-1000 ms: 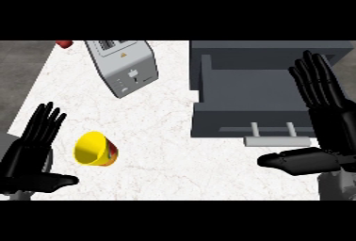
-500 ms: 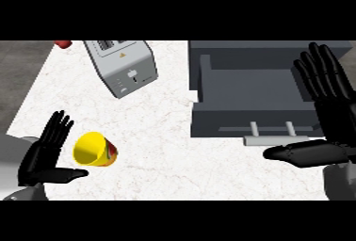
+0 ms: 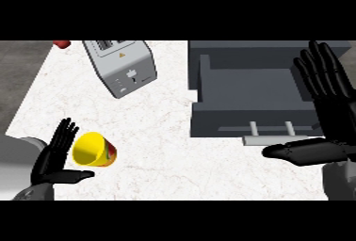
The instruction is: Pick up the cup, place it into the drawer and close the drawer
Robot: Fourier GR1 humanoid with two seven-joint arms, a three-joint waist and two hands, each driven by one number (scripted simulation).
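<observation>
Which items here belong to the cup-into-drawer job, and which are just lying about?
Job items: yellow cup standing upright; open grey drawer with its handle; left hand beside the cup; right hand by the drawer.

Just lying about: toaster; small red object at the counter's far edge.

We see our left hand (image 3: 54,162) as glossy black, with slender segmented fingers and a long thumb; its grey forearm shows only as a rounded cuff. Our right hand (image 3: 332,127) is equally black, larger in view; a grey forearm follows.
</observation>
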